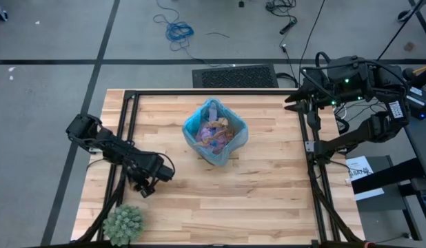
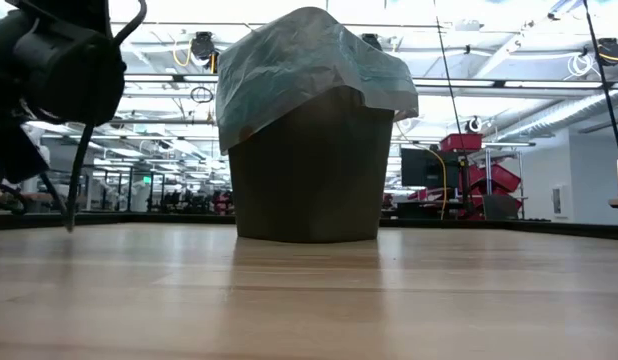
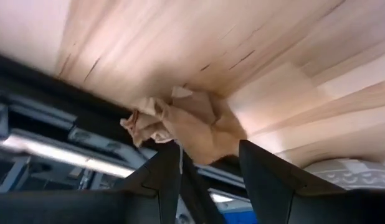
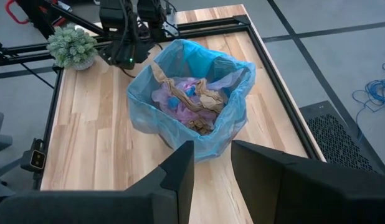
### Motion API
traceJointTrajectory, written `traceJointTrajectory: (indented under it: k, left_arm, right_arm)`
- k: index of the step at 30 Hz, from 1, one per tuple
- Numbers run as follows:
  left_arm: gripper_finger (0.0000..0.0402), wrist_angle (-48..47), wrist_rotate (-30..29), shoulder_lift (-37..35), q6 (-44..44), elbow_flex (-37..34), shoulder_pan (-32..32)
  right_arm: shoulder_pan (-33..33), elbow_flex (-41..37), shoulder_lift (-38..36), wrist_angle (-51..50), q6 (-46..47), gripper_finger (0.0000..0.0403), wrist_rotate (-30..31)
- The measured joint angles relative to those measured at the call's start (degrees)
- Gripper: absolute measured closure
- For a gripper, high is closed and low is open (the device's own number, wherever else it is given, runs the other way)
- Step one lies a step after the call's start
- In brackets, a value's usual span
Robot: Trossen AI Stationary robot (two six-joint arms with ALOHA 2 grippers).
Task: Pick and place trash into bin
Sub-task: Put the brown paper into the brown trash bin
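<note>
The bin (image 1: pixel 215 131), lined with a light-blue bag, stands at the table's middle, and brown paper wads and a pink mesh puff (image 4: pixel 186 96) lie inside it. A crumpled brown paper wad (image 3: pixel 186 124) lies on the wood beside the black rail. My left gripper (image 3: pixel 208 165) is low over the table's left side (image 1: pixel 145 184), slanting down and open. Its fingers stand on either side of the wad's near end, and I cannot tell whether they touch it. The gripper hides this wad in the high view. My right gripper (image 4: pixel 212 162) hangs open and high at the far right (image 1: pixel 292 103), with nothing between its fingers.
A round green spiky plant (image 1: pixel 123 224) stands at the near left corner, close to my left arm. Black frame rails (image 1: pixel 127 138) run along the table's left, far and right sides. Bare wood lies between the bin and the near edge (image 1: pixel 227 207).
</note>
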Motion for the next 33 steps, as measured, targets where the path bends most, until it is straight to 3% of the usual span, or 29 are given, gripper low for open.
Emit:
traceJointTrajectory:
  k: [4, 10, 18, 24, 33]
  left_arm:
    - [0.0274, 2.4, -0.1, 0.0, -0.1, 0.0, 0.0]
    - [0.0388, 4.2, -0.3, 0.0, -0.4, 0.0, 0.0]
    - [0.04, 4.9, -3.4, 0.0, -2.0, 4.3, 0.0]
    - [0.04, 3.3, -9.5, 0.0, -5.5, 14.5, 0.0]
    - [0.0401, -12.0, -26.7, -0.1, -9.0, 40.0, 0.0]
  right_arm:
    - [0.0, 0.0, 0.0, 0.0, -0.1, 0.0303, 0.0]
    - [0.0, 0.0, 0.0, 0.0, -0.3, 0.0303, 0.0]
    - [0.0, 0.0, 0.0, 0.0, -0.6, 0.0303, 0.0]
    - [0.0, 0.0, 0.0, -0.3, -0.6, 0.0303, 0.0]
    - [0.0, 0.0, 0.0, -0.4, -2.3, 0.0303, -0.2]
